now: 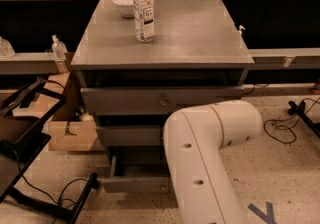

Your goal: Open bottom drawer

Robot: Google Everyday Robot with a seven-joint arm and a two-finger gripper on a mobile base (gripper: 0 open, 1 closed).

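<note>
Grey cabinet (pixel 190 33) at 12 o'clock, bottom drawer (pixel 132 184) ajar. Gripper hidden behind arm (pixel 200 168) at 6 o'clock; I cannot tell its state. Blind pull may slip.

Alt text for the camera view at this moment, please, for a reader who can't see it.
The bottom drawer of a grey cabinet stands pulled partly out, while the robot's white arm bends in front of the lower drawers and hides the gripper. A water bottle and a white bowl sit on the cabinet top.
</note>
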